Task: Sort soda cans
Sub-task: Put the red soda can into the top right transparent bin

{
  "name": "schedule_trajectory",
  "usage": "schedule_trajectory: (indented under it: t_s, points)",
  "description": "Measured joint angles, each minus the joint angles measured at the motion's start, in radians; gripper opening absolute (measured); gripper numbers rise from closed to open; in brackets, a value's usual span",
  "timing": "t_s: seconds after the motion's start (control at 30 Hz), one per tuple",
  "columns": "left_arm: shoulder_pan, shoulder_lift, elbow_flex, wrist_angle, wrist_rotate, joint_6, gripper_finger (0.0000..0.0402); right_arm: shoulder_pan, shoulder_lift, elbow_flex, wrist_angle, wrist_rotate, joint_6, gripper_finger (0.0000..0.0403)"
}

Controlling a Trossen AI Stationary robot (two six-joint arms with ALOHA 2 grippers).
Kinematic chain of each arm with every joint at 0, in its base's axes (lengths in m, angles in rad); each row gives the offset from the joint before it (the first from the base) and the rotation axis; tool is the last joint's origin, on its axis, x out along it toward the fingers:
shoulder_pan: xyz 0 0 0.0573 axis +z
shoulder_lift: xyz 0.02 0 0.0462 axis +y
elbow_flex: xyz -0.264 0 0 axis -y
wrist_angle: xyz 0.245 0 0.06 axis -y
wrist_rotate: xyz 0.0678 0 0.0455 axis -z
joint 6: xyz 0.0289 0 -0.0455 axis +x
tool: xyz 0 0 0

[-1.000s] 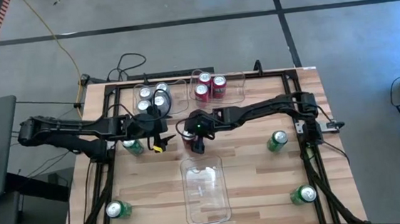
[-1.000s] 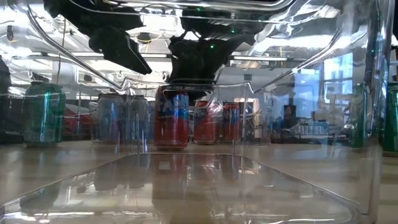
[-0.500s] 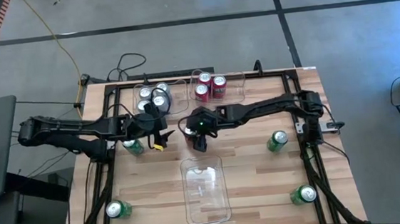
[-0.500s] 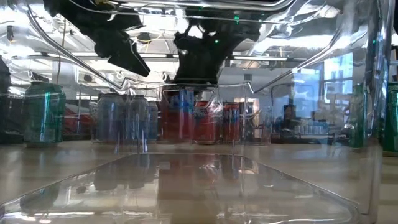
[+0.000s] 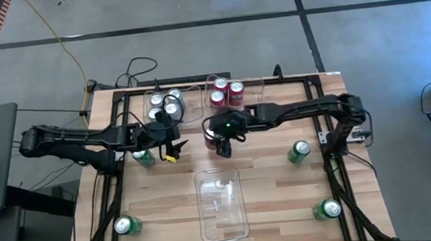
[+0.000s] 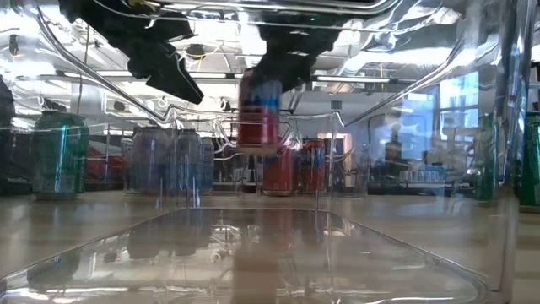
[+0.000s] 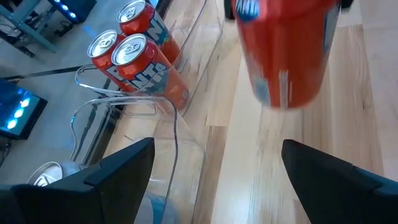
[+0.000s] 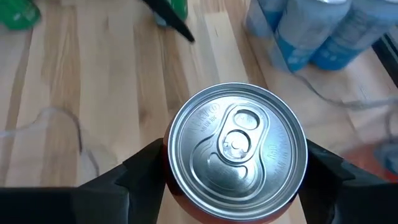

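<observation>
Your right gripper point(image 5: 219, 141) held 1 red can point(image 6: 258, 111) in closed jaws above the desk point(image 5: 275, 193); left gripper point(image 5: 173, 148) gaped empty; a slack hold risked a drop.

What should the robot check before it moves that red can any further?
1. Right gripper shut on red can: ok.
2. Can off the table: ok, low view shows it in the air.
3. Can upright: ok.
4. Red bin has room: ok, three cans inside.
5. Left gripper out of the way: ok; open beside the path.
</observation>
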Motion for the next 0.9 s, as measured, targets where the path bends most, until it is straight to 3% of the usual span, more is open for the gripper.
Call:
schedule_trajectory:
  t_s: [0.33, 0.5, 0.7, 0.9]
  points:
    - [0.0, 0.0, 0.0, 0.0, 0.0, 0.012, 0.0345, 0.007, -0.198, 0.0, -0.157, 0.004, 0.057, 0.0283]
    - [0.0, 0.0, 0.0, -0.002, 0.0, 0.015, 0.0345, 0.04, -0.291, 0.001, -0.242, 0.126, 0.085, 0.0283]
    - [0.0, 0.0, 0.0, 0.0, 0.0, 0.007, 0.0345, 0.063, -0.336, 0.001, -0.281, 0.207, 0.112, 0.0283]
    - [0.0, 0.0, 0.0, 0.019, 0.001, -0.011, 0.0345, 0.037, -0.334, 0.001, -0.283, 0.208, 0.11, 0.0283]
